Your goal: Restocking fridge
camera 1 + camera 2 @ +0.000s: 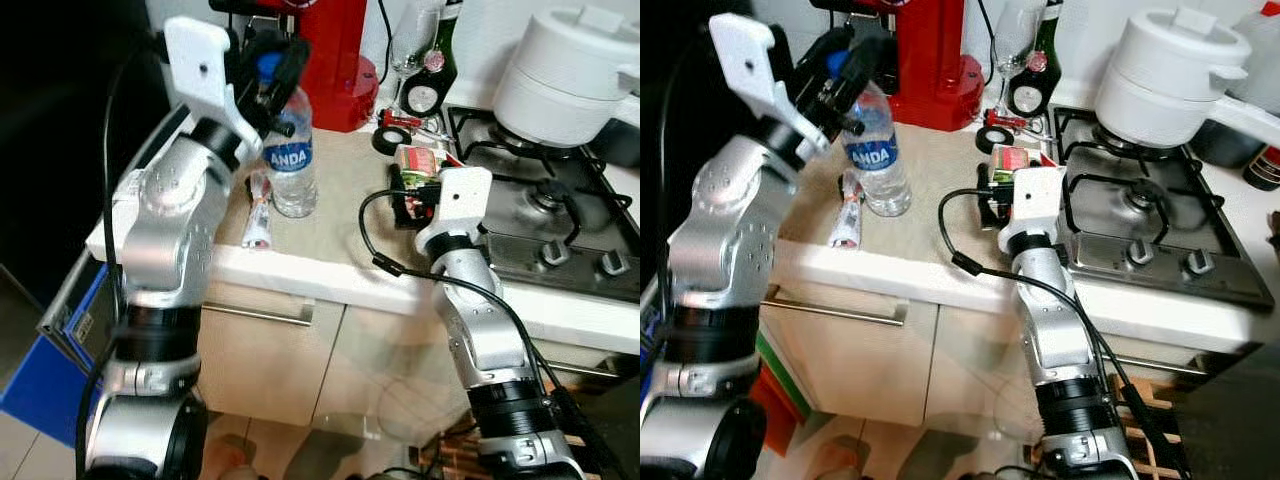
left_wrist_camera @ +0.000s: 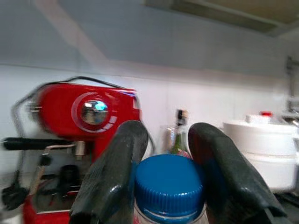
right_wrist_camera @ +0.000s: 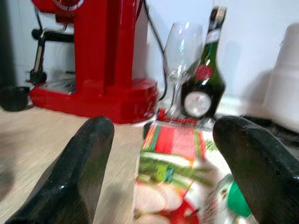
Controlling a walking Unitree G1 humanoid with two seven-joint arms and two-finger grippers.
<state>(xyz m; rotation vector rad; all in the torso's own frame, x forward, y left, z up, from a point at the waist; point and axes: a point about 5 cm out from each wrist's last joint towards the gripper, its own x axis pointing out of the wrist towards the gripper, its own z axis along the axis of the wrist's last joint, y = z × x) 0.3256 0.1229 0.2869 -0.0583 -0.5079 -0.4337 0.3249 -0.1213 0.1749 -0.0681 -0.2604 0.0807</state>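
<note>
A clear water bottle (image 1: 292,160) with a blue cap (image 2: 169,186) stands upright on the beige counter (image 1: 330,240). My left gripper (image 1: 268,68) is up at its top, with one black finger pressed against each side of the cap. A red and green food packet (image 3: 175,158) lies on the counter near the hob. My right gripper (image 3: 163,154) is low over the counter and open, its fingers spread wide on either side of the packet without touching it.
A red coffee machine (image 1: 335,60), a wine glass (image 1: 410,40) and a dark green bottle (image 1: 435,60) stand at the back. A white pot (image 1: 570,75) sits on the gas hob (image 1: 560,220) to the right. A small sachet (image 1: 260,215) lies beside the water bottle.
</note>
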